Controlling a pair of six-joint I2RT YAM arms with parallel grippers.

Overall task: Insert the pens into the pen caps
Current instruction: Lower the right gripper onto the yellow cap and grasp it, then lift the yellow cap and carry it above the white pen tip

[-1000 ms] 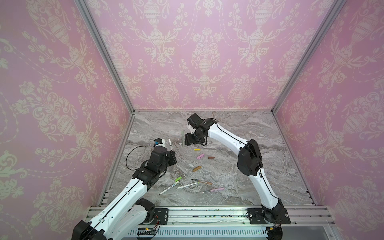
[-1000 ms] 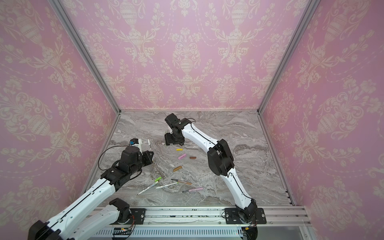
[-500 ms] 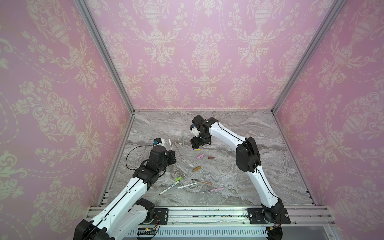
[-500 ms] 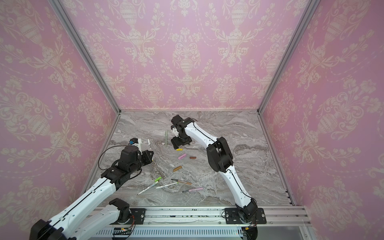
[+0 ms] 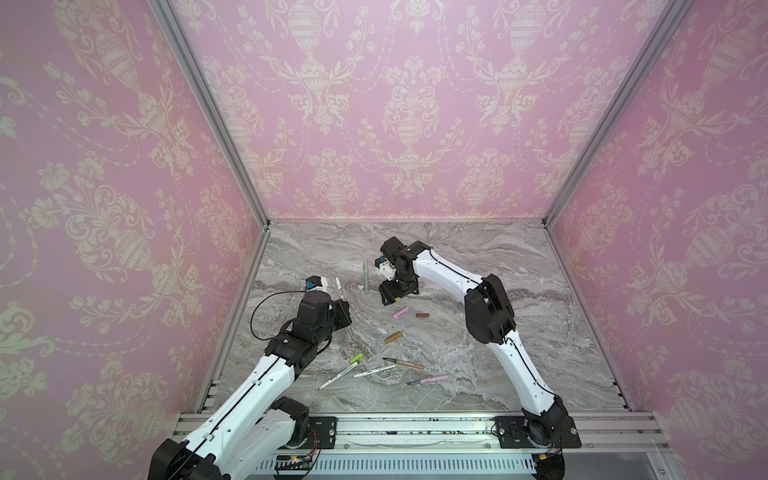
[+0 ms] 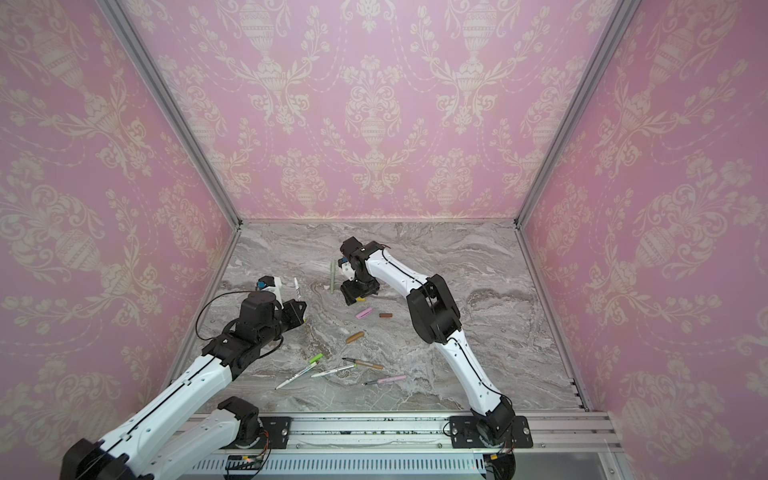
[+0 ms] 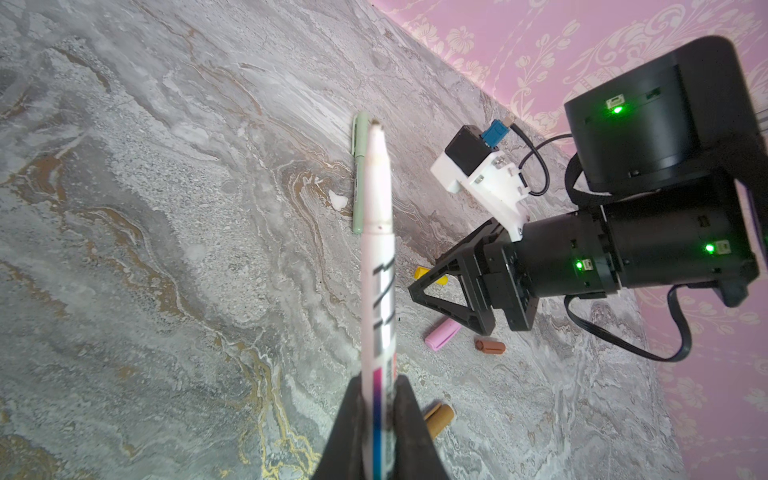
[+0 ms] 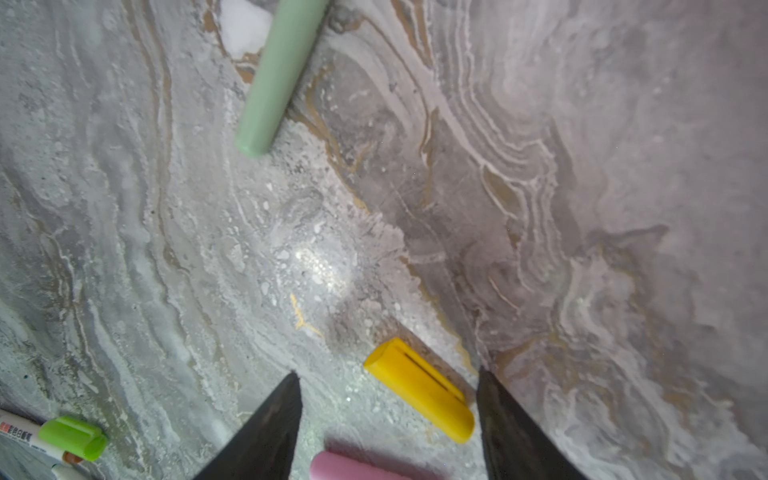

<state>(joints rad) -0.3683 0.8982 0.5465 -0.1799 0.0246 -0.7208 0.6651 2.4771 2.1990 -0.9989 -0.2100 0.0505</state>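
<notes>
On the left, the left gripper is pressed tight on the rear end of a white pen, whose dark tip points toward the far side. Held that far from the tip, the pen could wobble or pivot when pushed into a cap. Just right of it a sage-green pen lies flat on the marble table. Further right, the right gripper is low over the table with its jaws spread astride the yellow cap, not touching it. The cap lies askew and nearer one finger, so closing may spin it or squeeze it out. The pink cap sits just beside and could be nudged; the dark brown cap lies right of that.
</notes>
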